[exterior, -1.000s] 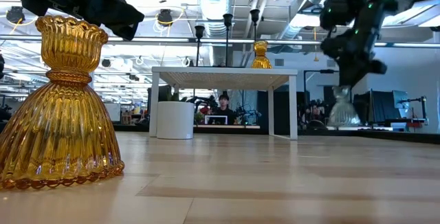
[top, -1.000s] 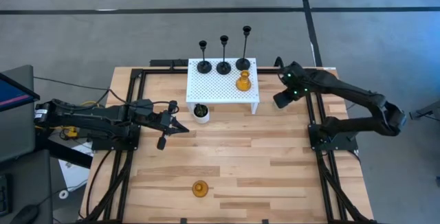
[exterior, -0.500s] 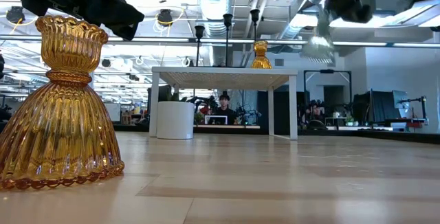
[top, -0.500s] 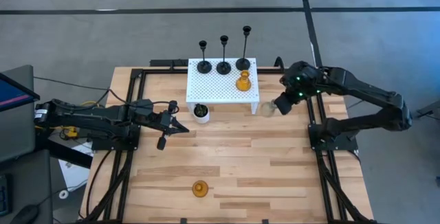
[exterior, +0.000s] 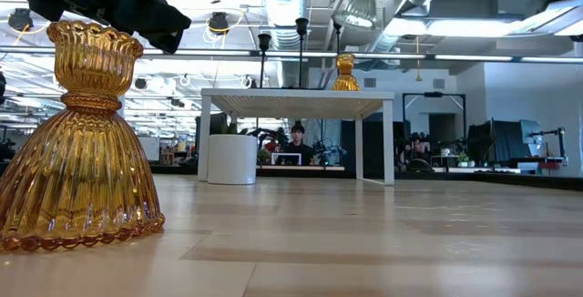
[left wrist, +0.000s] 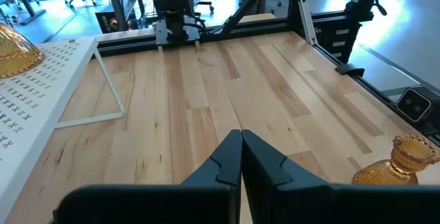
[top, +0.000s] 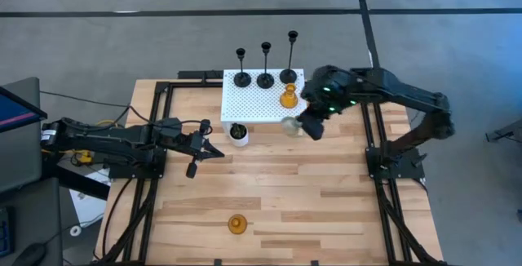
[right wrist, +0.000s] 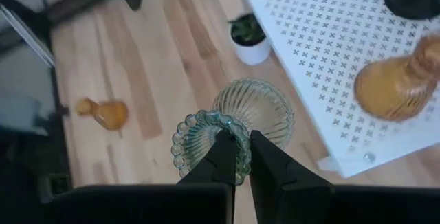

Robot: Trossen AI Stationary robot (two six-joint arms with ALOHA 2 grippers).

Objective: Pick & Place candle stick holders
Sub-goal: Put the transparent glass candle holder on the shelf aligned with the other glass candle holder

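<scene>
My right gripper (top: 303,127) is shut on the clear glass holder (right wrist: 237,124), high above the near right corner of the white perforated stand (top: 257,103). The holder also shows in the low view (exterior: 358,5). Three black holders (top: 265,78) and one amber holder (top: 288,97) stand on their bases on the stand. A second amber holder (top: 236,224) stands on the table near the front edge. My left gripper (top: 214,152) is shut and empty, over the table's left middle. My right gripper pinches the scalloped top rim (right wrist: 240,141) of the clear glass holder. One finger (right wrist: 223,157) seems to lie inside the cup and the other (right wrist: 267,161) outside. The fingers come from above, slanting down. The holder hangs below them, base down, clear of table and stand.
A small white pot with a green plant (top: 237,133) stands on the table by the stand's near left leg. Black frame rails (top: 371,135) run along the table's sides. Bare wood (top: 310,192) lies between the stand and the front amber holder.
My right gripper has risen and gone toward the table's left edge, carrying the clear glass holder. The holder stood on the table at the right a second ago. Now it hangs lifted clear by the stand's near right corner.
</scene>
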